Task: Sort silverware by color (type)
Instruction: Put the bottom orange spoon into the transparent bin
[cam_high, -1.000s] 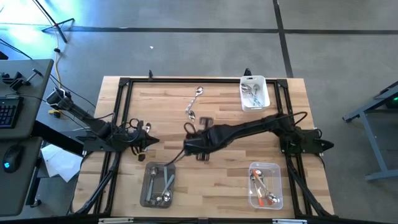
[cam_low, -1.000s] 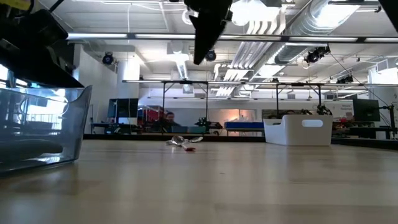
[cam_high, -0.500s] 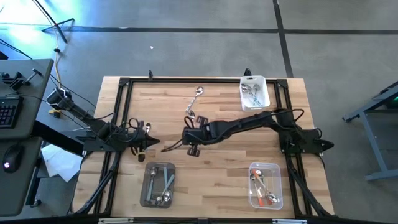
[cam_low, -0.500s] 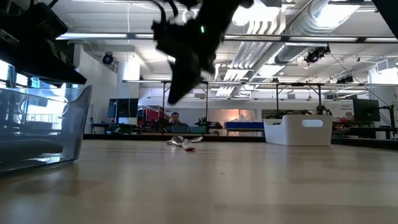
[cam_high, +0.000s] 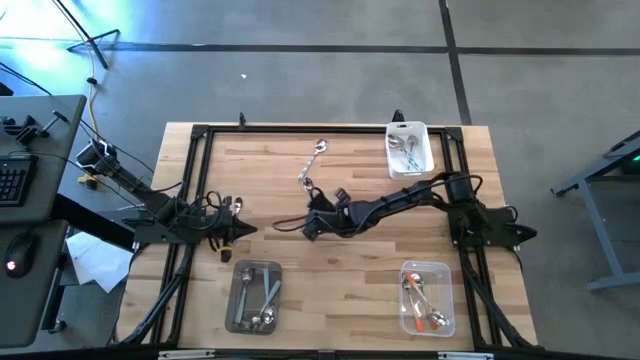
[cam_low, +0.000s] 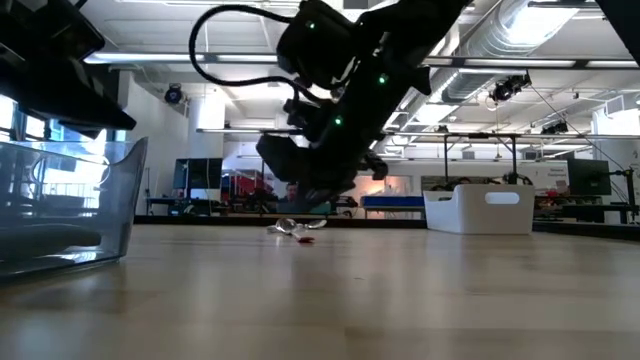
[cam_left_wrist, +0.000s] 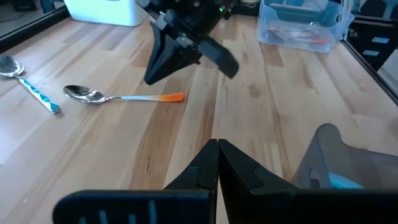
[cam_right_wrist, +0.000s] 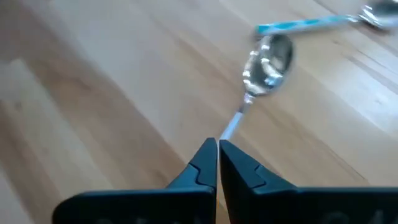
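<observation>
The orange-handled spoon (cam_left_wrist: 118, 96) lies mid-table beside the blue-handled spoon (cam_left_wrist: 28, 81). My right gripper (cam_right_wrist: 217, 152) hangs just over it, fingers pressed together, holding nothing. A second ago it was nearer the front tub (cam_high: 256, 297); the left gripper (cam_left_wrist: 217, 155) waits closed.

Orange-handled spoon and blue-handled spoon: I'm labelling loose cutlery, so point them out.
orange-handled spoon (cam_left_wrist: 93, 94), left wrist view, on its metal bowl.
blue-handled spoon (cam_left_wrist: 38, 95), left wrist view, on its patterned handle.

Overhead camera looks straight down; low camera sits level on the pale wooden worktop (cam_high: 350, 270); wrist cameras look close.
</observation>
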